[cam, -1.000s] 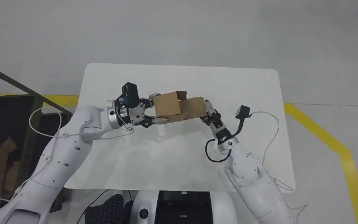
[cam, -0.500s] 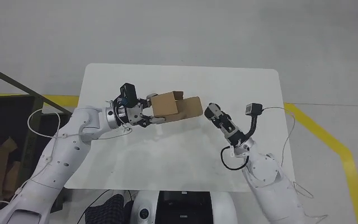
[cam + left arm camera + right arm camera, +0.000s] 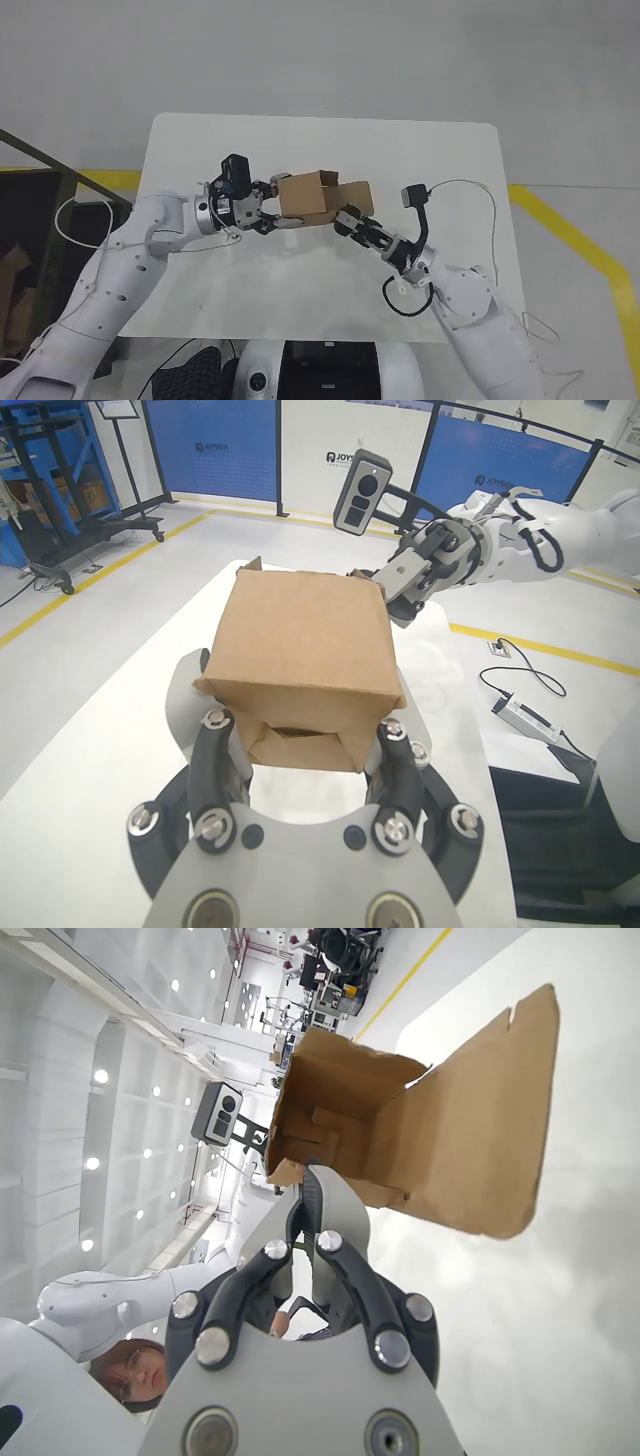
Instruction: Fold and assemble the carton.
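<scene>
Left gripper (image 3: 300, 720) clasps the carton (image 3: 300, 635); right gripper (image 3: 306, 1174), clenched, touches its open end.

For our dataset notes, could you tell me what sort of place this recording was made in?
Probably a robotics lab or industrial test hall: blue partition panels fence the area, yellow lines mark the floor, and a wheeled equipment stand sits beyond the white table.

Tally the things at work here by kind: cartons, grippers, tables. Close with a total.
carton: 1, brown, held above the table
grippers: 2, the left gripper clamped on the carton's end, the right gripper at its open end
table: 1, white
Total: 4
</scene>
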Tool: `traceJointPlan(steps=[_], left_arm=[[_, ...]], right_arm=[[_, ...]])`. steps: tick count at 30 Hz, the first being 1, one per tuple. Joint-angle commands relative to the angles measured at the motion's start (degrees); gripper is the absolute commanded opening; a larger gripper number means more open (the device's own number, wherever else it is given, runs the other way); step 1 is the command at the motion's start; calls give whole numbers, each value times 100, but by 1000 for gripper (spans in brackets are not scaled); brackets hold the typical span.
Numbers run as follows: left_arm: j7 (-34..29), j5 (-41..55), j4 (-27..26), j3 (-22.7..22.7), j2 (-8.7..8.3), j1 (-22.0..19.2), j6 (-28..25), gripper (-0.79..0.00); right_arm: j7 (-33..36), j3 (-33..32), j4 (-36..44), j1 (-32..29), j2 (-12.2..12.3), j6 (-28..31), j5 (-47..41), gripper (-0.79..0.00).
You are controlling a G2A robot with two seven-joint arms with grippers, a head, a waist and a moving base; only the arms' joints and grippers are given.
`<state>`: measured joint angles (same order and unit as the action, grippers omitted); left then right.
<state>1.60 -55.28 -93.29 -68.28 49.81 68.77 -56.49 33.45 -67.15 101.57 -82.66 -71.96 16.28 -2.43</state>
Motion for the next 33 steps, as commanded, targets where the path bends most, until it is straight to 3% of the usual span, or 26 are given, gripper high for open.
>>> traceJointPlan(steps=[1,15,25,33], left_arm=[[18,-4,-41,-8,3,42,-19,-262],[-34,38,-158,-67,20,214,-132,-265],[-106,56,-226,-82,21,276,-151,-249],[-152,51,-344,-24,21,344,-151,-249]], right_arm=[[-38,35,-40,59,-6,-20,4,-785],[167,188,-129,358,2,-92,30,-785],[-332,-252,-143,430,40,-289,-74,-785],[-701,-97,-285,710,-5,-622,103,-785]])
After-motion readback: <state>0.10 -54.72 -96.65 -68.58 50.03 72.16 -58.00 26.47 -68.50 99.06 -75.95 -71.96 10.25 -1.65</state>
